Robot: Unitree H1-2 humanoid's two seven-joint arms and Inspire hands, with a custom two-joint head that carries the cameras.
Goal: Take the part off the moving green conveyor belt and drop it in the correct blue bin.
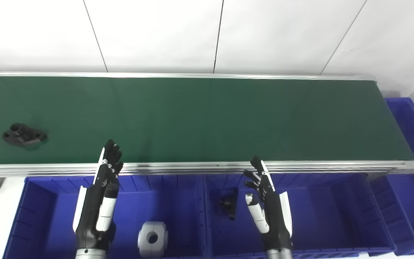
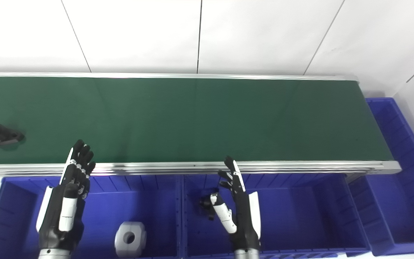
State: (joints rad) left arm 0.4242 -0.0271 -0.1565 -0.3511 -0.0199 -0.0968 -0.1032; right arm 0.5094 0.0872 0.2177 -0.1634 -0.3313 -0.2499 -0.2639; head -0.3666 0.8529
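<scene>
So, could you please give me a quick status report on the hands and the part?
Left hand open, right hand open, both over the bins. Black part on conveyor belt, far left, untouched. Nothing in the way.

Belt [image 1: 207, 118]: runs left to right, behind the bins.
Part [image 1: 23, 134]: on the belt, far left.
Left bin [image 1: 38, 201]: before the belt; block [image 1: 152, 238] in it, near right.
Middle bin [image 1: 322, 208]: right of the left bin, touching it; small piece [image 1: 228, 203] in it, left.
End bin [image 1: 413, 144]: past the belt's right end.
</scene>
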